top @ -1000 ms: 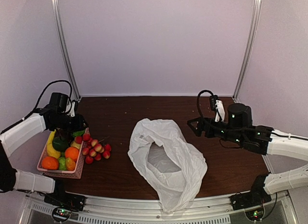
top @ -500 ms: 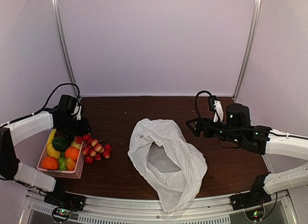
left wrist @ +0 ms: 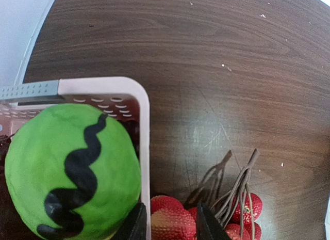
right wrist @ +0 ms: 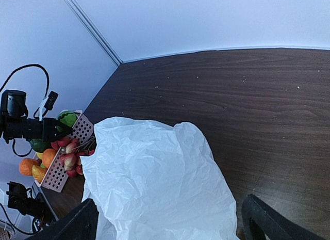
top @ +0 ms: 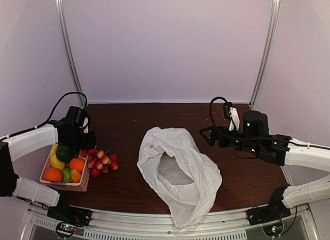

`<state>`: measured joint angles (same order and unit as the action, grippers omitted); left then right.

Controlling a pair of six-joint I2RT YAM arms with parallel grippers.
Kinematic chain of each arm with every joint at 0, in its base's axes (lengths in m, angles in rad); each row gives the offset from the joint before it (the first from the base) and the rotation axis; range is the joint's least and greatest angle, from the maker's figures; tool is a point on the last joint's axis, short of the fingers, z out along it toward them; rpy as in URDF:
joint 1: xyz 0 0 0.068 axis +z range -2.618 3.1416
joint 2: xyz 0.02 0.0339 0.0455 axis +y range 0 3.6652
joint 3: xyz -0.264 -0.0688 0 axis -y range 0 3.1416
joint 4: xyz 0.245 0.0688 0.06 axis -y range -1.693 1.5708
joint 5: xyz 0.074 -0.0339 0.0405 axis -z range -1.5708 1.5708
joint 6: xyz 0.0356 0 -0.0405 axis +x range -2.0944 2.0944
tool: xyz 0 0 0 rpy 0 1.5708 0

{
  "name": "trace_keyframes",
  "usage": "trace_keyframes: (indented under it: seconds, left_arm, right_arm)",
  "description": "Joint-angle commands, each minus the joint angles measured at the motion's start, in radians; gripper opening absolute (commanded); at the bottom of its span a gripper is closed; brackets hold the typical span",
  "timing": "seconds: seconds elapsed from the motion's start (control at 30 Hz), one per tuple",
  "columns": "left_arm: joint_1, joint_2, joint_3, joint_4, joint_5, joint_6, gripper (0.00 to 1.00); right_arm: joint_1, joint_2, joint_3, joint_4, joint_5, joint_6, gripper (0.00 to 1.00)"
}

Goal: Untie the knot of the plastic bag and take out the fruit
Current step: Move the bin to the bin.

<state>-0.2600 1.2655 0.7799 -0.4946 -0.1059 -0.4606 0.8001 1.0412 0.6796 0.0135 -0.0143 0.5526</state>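
Note:
The white plastic bag (top: 178, 173) lies slack and crumpled mid-table, and no knot shows on it. Fruit fills the pink basket (top: 47, 181): a banana (top: 53, 158), oranges (top: 53, 174) and a green striped ball (left wrist: 72, 173). A bunch of red lychees (top: 100, 160) lies on the table against the basket's right side. My left gripper (left wrist: 170, 225) hangs low over the basket's far corner, its jaws partly open on either side of the basket's rim; contact is unclear. My right gripper (right wrist: 172, 224) stands wide open above the bag (right wrist: 154, 173), holding nothing.
The basket's rim (left wrist: 103, 85) runs between my left fingers. White walls and metal posts enclose the dark wooden table (top: 129, 121) at the back and sides. The bag's lower end reaches the table's front rail (top: 185, 219).
My left gripper has come down, and its jaws have narrowed. The right arm and the bag have not moved.

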Motion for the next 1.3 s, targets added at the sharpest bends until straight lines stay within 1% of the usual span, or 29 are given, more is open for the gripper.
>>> trace_keyframes:
  seconds: [0.0, 0.1, 0.23, 0.3, 0.53, 0.73, 0.93, 0.97, 1.07, 1.27]
  left_arm:
    - [-0.003, -0.049, -0.044, -0.024, -0.083, -0.054, 0.34]
    - [-0.003, -0.061, -0.061, -0.029, -0.093, -0.072, 0.35]
    - [-0.002, -0.057, -0.077, -0.013, -0.07, -0.083, 0.35]
    - [-0.002, -0.046, -0.081, -0.007, -0.068, -0.084, 0.33]
    - [-0.004, -0.043, -0.099, 0.037, -0.034, -0.066, 0.1]
    - [-0.014, -0.038, -0.119, 0.12, 0.045, -0.014, 0.0]
    - [-0.027, -0.006, -0.086, 0.2, 0.105, 0.081, 0.0]
    - [-0.03, 0.005, -0.076, 0.214, 0.141, 0.103, 0.0]
    - [-0.045, 0.04, -0.035, 0.257, 0.192, 0.148, 0.0]
    - [-0.105, 0.165, 0.067, 0.308, 0.235, 0.228, 0.0]
  right_arm:
    - [-0.006, -0.028, -0.018, 0.005, -0.005, -0.002, 0.97]
    - [-0.006, -0.044, -0.027, 0.0, -0.004, -0.001, 0.97]
    - [-0.006, -0.06, -0.038, 0.0, -0.001, 0.004, 0.97]
    - [-0.006, -0.065, -0.04, -0.002, 0.0, 0.006, 0.97]
    - [-0.006, -0.083, -0.047, -0.006, 0.009, 0.012, 0.97]
    - [-0.006, -0.072, -0.041, -0.007, 0.01, 0.013, 0.97]
    - [-0.006, -0.069, -0.034, -0.007, 0.01, 0.013, 0.97]
    - [-0.006, -0.068, -0.034, -0.007, 0.01, 0.013, 0.97]
    - [-0.006, -0.065, -0.032, -0.006, 0.01, 0.015, 0.97]
    - [-0.006, -0.069, -0.029, -0.032, 0.041, 0.02, 0.97]
